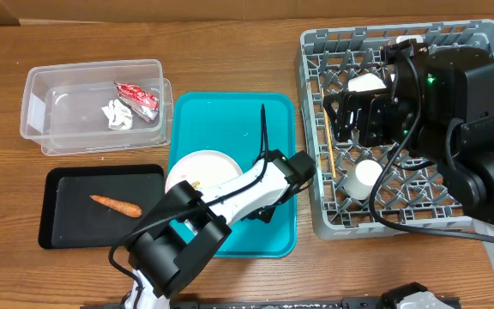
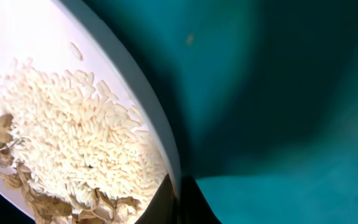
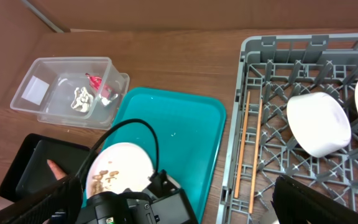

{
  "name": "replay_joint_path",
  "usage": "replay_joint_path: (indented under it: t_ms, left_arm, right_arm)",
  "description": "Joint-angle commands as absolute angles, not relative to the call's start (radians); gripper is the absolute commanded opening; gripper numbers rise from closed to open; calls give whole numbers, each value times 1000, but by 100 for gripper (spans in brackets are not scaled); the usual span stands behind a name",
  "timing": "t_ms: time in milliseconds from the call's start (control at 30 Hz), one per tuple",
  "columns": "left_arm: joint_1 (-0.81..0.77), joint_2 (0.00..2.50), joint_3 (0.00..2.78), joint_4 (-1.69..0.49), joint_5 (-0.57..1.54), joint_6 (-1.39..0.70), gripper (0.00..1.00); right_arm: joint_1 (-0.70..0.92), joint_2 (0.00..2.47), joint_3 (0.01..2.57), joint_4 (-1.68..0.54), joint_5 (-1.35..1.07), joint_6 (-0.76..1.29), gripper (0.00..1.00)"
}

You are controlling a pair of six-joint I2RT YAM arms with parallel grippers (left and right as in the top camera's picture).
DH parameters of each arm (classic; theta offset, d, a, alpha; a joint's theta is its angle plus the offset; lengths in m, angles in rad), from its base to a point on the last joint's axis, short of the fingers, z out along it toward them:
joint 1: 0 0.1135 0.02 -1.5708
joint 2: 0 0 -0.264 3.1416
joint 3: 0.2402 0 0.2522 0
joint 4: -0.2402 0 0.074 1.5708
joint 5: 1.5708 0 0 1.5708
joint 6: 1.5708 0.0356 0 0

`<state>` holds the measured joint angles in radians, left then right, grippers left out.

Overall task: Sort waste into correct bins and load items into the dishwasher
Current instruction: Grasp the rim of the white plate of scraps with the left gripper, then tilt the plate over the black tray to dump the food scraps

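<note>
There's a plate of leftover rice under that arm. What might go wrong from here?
The plate carries loose rice and scraps; tilted too early, they would likely spill onto the teal tray rather than a bin. The left pincer sits at the plate's thin rim, so a grasp there might slip. The rack already holds a bowl and chopsticks, which a plate could knock.

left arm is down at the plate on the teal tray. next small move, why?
Probably keep the left jaws shut on the plate rim and lift slightly off the teal tray. The left wrist view sits right at that rim, with rice and scraps on the plate; grip is unclear. Leftovers likely belong on the black tray with the carrot.
</note>
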<state>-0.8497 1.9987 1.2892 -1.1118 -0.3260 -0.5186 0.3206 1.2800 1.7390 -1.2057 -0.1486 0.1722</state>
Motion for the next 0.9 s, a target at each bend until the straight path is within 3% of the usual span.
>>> replay_joint_path:
  t_ms: [0,233,400,600,867]
  left_arm:
    - [-851,1932,1294,-1138,-343,-642,4]
    - [-831,1779,1294,-1186,-296,-681,4]
    - [-735,1676,1294,-1221,-229,-710,4]
    - [-498,1556,1294,-1217,-75,-698,4]
    - [-127,1493,1293,-1182,172,-530,4]
  right_arm:
    - [319,1268,1741,-1203,-139,176,100]
    - [319,1268,1741,-1203,-139,176,100]
    - [319,1268,1741,-1203,-139,176,100]
    - [319,1268,1741,-1203,-139,176,100]
    - [319,1268,1741,-1203,-139,176,100]
